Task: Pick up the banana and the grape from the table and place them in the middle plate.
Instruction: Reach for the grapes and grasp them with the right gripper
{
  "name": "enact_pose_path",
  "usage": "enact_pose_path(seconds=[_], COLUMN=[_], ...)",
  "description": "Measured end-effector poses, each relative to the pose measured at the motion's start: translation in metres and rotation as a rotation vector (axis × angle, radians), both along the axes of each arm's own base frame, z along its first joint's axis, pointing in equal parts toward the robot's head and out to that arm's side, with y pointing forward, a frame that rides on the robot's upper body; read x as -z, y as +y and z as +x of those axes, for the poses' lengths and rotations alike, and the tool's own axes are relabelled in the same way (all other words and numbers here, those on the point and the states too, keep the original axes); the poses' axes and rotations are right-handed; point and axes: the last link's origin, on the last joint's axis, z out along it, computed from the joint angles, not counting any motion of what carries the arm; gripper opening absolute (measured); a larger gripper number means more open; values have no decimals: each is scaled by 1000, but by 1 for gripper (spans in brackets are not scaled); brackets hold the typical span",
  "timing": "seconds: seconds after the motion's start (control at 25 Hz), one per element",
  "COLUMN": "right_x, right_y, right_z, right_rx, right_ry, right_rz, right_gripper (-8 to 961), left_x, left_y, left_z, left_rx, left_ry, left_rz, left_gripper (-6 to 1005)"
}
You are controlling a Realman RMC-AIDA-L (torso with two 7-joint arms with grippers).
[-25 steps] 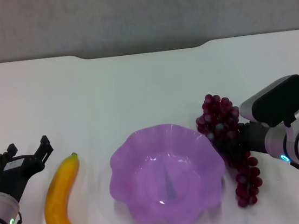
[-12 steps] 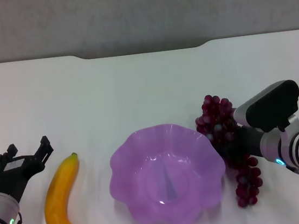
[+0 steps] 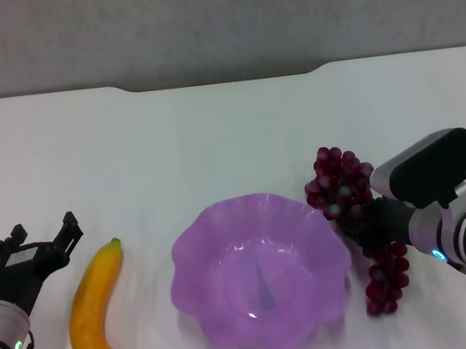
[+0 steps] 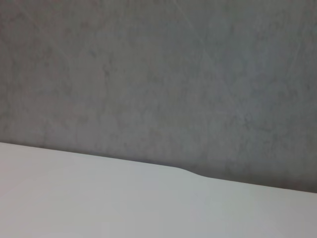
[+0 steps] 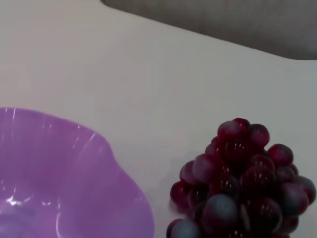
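Observation:
The dark red-purple grape [image 3: 341, 180] bunch lies on the white table [image 3: 211, 134] just right of the purple scalloped middle plate [image 3: 221, 214]. My right gripper [image 3: 373, 224] is pressed into the middle of the bunch, its dark fingers closing on it among the berries. The right wrist view shows the grape [image 5: 242, 173] close up, with the middle plate [image 5: 59, 163] rim beside it. The yellow banana [image 3: 97, 315] lies left of the plate. My left gripper [image 3: 42, 230] rests open just left of the banana, holding nothing.
The table's far edge, with a shallow notch [image 3: 221, 80], meets a grey wall. The left wrist view shows only the table [image 4: 99, 198] and that wall. Bare white surface stretches behind the plate.
My right gripper sank slightly and narrowed its grip. The grape bunch shifted with it, its lower end rising a little. The left arm and banana stayed still.

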Motion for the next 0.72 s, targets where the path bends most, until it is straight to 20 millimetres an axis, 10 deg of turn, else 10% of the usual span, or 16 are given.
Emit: enact_pose_path(seconds=[0.36, 0.72], right_x=[0, -1], right_y=[-1, -1], right_z=[6, 8], right_rx=[14, 22], right_ry=[-13, -9], right_rz=[-3, -1], right_gripper=[439, 412], left_x=[0, -1], left_y=[-1, -1], left_z=[-1, -2], left_rx=[-3, -6], left_ry=[1, 0], left_rz=[1, 4], left_gripper=[883, 882])
